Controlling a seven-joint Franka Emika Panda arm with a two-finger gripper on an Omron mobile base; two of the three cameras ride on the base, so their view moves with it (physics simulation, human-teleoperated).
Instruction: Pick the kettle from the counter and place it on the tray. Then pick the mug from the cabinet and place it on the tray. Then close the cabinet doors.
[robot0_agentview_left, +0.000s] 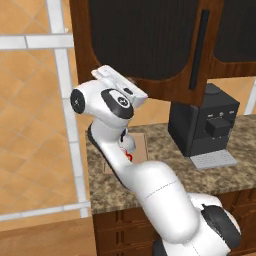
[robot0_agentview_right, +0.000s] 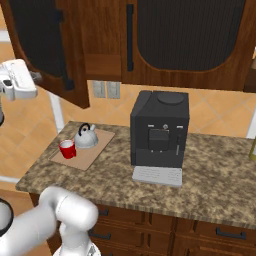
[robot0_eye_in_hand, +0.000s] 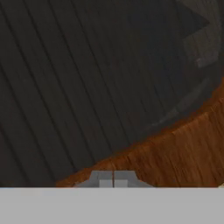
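Wooden, rigid and hinge-bound, the open left cabinet door (robot0_agentview_right: 45, 45) swings out over the tray (robot0_agentview_right: 85, 147) holding mug (robot0_agentview_right: 67, 149) and kettle (robot0_agentview_right: 86, 137), and should push freely on its frame, where the pincer (robot0_eye_in_hand: 113, 179) rests with fingers together, empty.

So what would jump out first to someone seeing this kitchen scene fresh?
The big black coffee machine in the middle of the granite counter. Next, the red mug and silver kettle together on the tray at the counter's left end. Above, one cabinet door hangs open with the gripper against it, jaws shut.
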